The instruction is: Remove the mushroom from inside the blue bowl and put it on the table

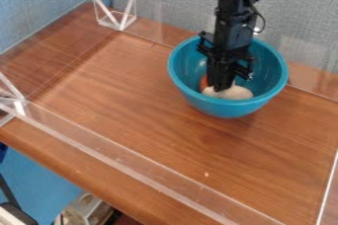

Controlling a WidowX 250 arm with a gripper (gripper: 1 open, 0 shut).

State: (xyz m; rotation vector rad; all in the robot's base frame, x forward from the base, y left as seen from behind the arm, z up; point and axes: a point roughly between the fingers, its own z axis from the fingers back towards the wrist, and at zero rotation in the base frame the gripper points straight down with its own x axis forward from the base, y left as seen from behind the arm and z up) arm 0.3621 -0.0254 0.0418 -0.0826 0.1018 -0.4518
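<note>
The blue bowl stands on the table at the back right. My black gripper reaches straight down into the bowl. Its fingers are drawn together at the bowl's bottom. They pinch the mushroom, whose cream body shows just under and beside the fingertips. The mushroom rests low in the bowl, and its cap is mostly hidden behind the fingers.
Low clear acrylic walls run along the table's edges, with a clear triangular brace at the back left corner and another at the left edge. The wood surface stretches left of and in front of the bowl.
</note>
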